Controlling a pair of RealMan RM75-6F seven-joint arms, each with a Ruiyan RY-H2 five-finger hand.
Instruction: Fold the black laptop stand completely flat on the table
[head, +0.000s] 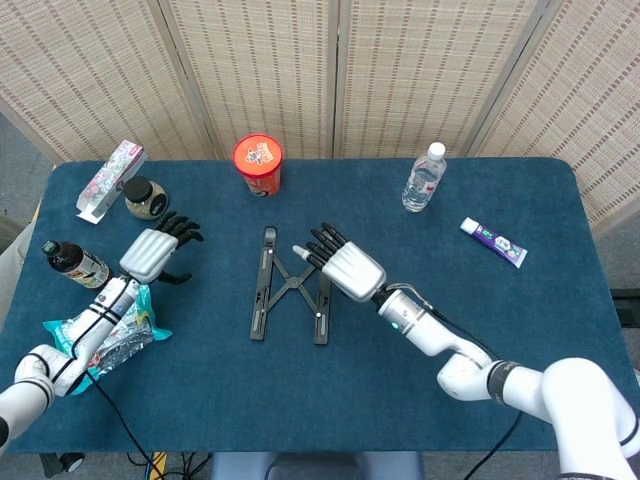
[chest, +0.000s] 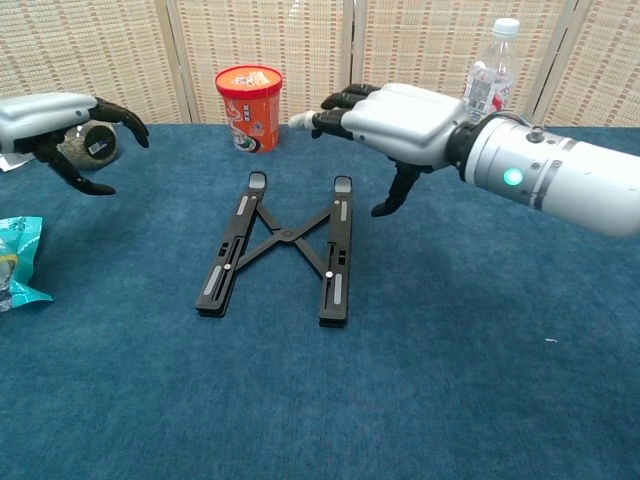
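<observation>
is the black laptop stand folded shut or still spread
Spread. The laptop stand lies low on the table, its two rails apart with the cross links forming an X between them.

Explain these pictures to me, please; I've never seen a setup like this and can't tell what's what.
It is a two-armed robot with humanlike hands at a blue table. One picture looks down from its head, the other forward from its chest. The right hand hovers open above a black laptop stand lying on the cloth. The left hand is raised, empty. Around them are a red cup, water bottle, toothpaste tube, a jar and a snack bag. Nothing is held.
</observation>
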